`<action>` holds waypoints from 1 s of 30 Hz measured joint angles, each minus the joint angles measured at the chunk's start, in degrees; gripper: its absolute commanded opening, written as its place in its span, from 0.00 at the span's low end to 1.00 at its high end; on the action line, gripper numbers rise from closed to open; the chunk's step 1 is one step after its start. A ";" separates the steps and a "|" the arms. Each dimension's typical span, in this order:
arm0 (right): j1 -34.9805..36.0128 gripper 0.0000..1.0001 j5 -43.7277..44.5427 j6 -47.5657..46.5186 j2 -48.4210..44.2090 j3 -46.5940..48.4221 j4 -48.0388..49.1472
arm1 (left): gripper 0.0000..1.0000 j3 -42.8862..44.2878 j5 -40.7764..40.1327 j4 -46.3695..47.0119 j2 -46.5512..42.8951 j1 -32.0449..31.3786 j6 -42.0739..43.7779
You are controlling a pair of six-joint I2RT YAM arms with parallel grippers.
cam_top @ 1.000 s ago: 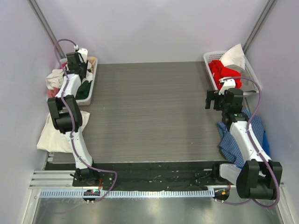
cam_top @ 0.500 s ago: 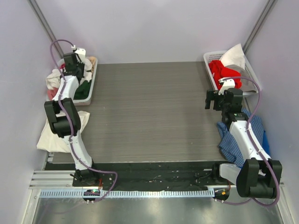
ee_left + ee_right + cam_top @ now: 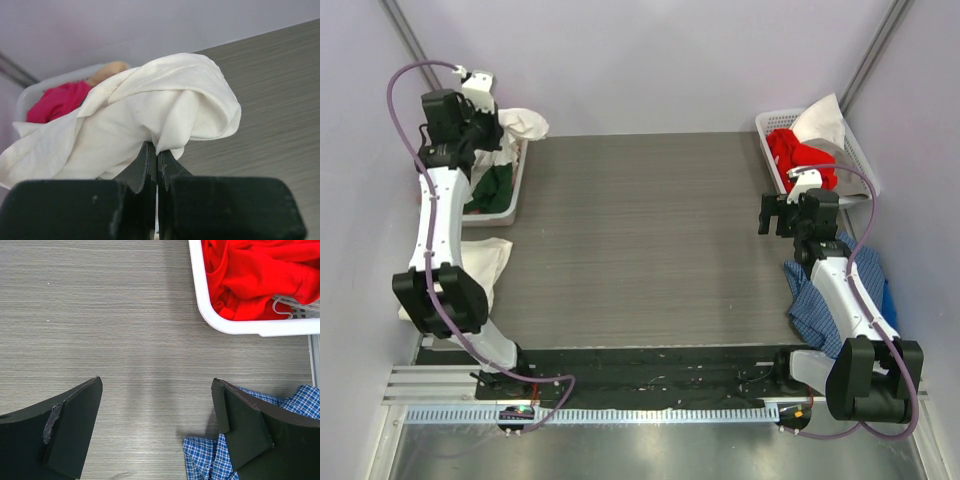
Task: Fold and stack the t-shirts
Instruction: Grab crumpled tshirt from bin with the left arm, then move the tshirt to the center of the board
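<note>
- Right gripper: jaws spread wide, hovering over bare counter, holding nothing.
- Green tee: lying in the far-left bin.
- Cream tee: hanging bunched above that bin. The left gripper is pinching one fold, jaws pressed together on it.
- Handling: you are dealing with light, limp cotton that is drooping and likely sliding easily. For spreading it flat, a shoulder seam or hem looks the better hold than this mid-cloth bunch.

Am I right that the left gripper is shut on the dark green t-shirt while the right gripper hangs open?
Not quite: the left gripper is shut on the cream t-shirt, as the left wrist view shows; the right gripper is open.
</note>
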 measured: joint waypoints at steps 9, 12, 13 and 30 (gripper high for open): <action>-0.09 1.00 -0.07 0.00 0.37 0.00 -0.02 | 0.00 12.33 11.80 -5.66 -7.02 -7.23 -8.41; -0.11 1.00 -0.07 0.00 0.63 0.00 -0.07 | 0.00 15.13 14.49 -5.25 -10.49 -9.03 -10.86; -0.11 1.00 -0.07 0.00 0.63 0.00 -0.09 | 0.00 15.19 15.28 -5.03 -11.89 -9.53 -11.30; -0.11 0.99 0.07 0.00 2.12 0.00 -0.15 | 0.00 -9.79 13.88 -3.10 -8.66 -33.31 -9.27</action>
